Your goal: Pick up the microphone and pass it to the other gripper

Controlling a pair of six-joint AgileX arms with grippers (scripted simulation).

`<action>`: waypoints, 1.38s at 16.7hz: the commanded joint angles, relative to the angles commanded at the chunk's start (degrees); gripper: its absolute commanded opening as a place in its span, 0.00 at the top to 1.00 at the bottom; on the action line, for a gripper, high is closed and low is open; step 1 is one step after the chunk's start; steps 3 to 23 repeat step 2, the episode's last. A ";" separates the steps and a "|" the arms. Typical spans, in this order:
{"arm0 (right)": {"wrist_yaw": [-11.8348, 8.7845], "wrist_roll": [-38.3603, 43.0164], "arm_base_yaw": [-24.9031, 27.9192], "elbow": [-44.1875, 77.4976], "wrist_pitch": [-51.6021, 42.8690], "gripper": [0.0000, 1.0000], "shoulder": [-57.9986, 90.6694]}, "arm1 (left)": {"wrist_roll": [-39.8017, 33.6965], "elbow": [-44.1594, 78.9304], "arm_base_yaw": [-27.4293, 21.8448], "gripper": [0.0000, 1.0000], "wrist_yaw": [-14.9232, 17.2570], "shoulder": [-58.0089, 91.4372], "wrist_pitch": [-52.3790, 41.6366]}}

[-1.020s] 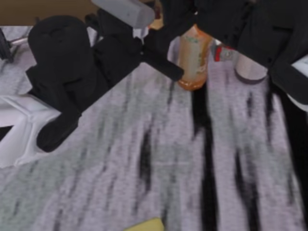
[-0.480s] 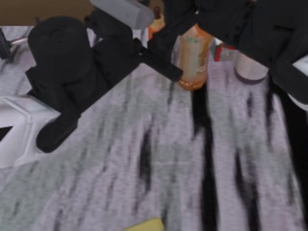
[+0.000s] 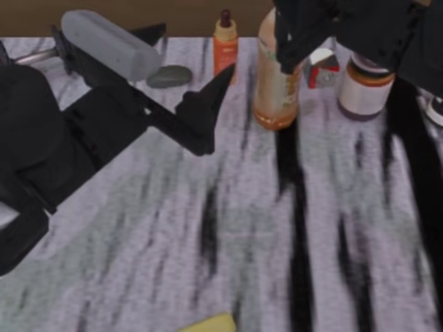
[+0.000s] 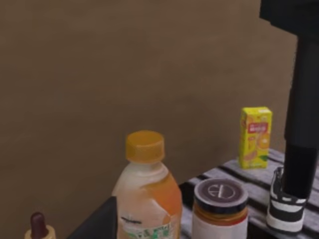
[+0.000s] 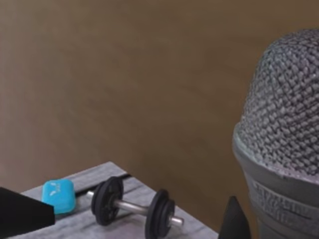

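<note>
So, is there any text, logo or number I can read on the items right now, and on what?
"ED": a monogram on the black lid of the jar, read with some doubt.
Big orange bottle label: print too blurred to read.
Yellow juice carton: print too small to read.
Microphone: markings on its collar unreadable.

Left arm: your left arm reaches in from the top view's left edge, slanting toward the desk's far middle.
Left gripper (image 3: 208, 104): fingers spread apart, nothing between them; a pale grey rounded bar sits on its wrist.
Right arm: enters at the top view's upper right corner, held high.
Right gripper (image 3: 304, 38): all black; finger state not discernible.
</note>
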 joint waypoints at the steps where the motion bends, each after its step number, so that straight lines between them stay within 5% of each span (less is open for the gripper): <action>1: -0.53 -0.05 -0.46 -0.40 -0.02 1.00 -0.38 | -0.01 -0.87 0.21 0.00 0.16 -0.92 -0.16; 23: -0.72 -0.07 -0.63 -0.55 -0.03 1.00 -0.51 | -0.01 -1.16 0.28 0.00 0.22 -1.24 -0.20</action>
